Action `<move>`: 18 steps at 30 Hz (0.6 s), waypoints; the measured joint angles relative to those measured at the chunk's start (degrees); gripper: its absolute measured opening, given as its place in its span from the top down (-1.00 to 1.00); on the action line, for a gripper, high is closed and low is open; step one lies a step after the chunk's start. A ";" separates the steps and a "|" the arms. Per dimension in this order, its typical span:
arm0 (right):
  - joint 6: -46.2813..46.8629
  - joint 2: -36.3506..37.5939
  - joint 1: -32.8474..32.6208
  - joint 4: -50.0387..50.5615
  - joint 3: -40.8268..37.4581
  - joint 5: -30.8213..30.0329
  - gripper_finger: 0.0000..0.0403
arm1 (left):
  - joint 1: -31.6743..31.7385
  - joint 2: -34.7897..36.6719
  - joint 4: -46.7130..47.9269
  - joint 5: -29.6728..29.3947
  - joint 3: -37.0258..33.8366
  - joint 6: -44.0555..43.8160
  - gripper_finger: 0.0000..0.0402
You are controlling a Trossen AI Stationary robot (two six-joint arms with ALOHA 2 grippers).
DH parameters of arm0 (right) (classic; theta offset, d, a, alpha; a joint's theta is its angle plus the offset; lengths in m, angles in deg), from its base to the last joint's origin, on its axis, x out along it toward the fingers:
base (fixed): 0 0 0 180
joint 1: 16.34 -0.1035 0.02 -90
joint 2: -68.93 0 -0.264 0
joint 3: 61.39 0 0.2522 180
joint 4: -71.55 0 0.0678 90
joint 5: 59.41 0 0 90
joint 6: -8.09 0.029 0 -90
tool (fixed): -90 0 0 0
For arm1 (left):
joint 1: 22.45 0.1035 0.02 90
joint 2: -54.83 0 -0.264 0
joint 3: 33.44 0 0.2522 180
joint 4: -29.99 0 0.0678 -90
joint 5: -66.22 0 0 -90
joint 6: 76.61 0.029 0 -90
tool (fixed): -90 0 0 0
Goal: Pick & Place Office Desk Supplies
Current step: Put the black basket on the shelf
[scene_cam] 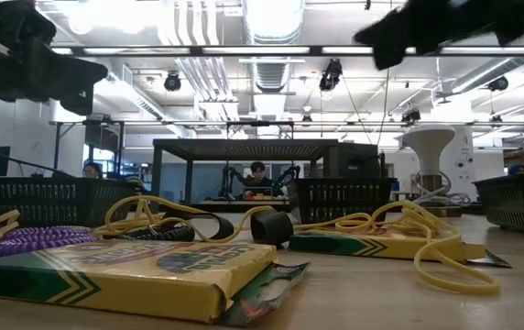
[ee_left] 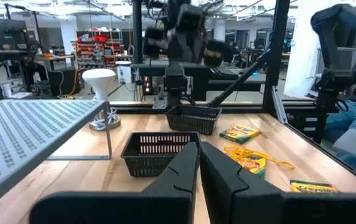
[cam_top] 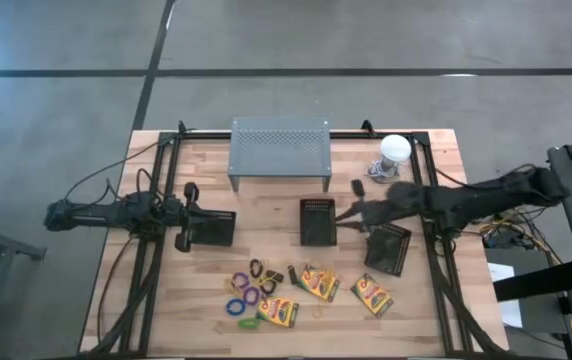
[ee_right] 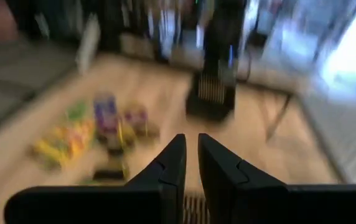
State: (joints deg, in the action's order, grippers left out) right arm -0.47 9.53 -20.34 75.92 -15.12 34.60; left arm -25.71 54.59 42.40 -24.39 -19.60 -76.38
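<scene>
Three black mesh bins stand on the table: one (cam_top: pixel 211 228) by my left gripper (cam_top: pixel 180 238), a middle one (cam_top: pixel 316 220), and a third (cam_top: pixel 388 248) to the right. Yellow-and-green crayon boxes (cam_top: pixel 278 312) (cam_top: pixel 318 282) (cam_top: pixel 372 295) lie flat near the near edge, beside a cluster of coloured elastic loops (cam_top: pixel 246 292). My left gripper (ee_left: pixel 199 168) is shut and empty, aimed across the table at the middle bin (ee_left: pixel 159 152). My right gripper (cam_top: pixel 344 213) hovers at the middle bin's right side; its fingers (ee_right: pixel 192 155) are shut and hold nothing.
The grey perforated stand (cam_top: pixel 280 148) sits at the far edge, and the white round-topped object (cam_top: pixel 395 150) with its cable at the far right. Dark frame rails (cam_top: pixel 156 250) (cam_top: pixel 436 260) run along both table sides. Bare wood lies between the bins and the stand.
</scene>
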 joint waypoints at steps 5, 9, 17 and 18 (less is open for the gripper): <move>2.80 -12.38 -2.50 24.86 16.21 -13.28 0.80 | 0.04 0.02 -0.43 -2.32 -0.01 0.04 0.88; 6.73 -20.79 -2.37 37.14 24.31 -9.46 0.69 | 0.04 -0.01 -1.14 -6.23 0.00 -0.25 0.88; 8.63 -33.65 -2.95 40.63 30.55 -2.46 0.21 | 0.03 -1.68 -0.45 -6.31 -0.01 -1.75 0.88; 8.59 -34.89 -3.25 40.66 31.16 -2.45 0.16 | 0.03 -2.15 -0.45 -6.34 0.01 -1.75 0.88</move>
State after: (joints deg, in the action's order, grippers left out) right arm 8.12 -25.36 -23.59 116.58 16.05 32.15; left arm -25.68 52.44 41.95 -30.74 -19.59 -78.13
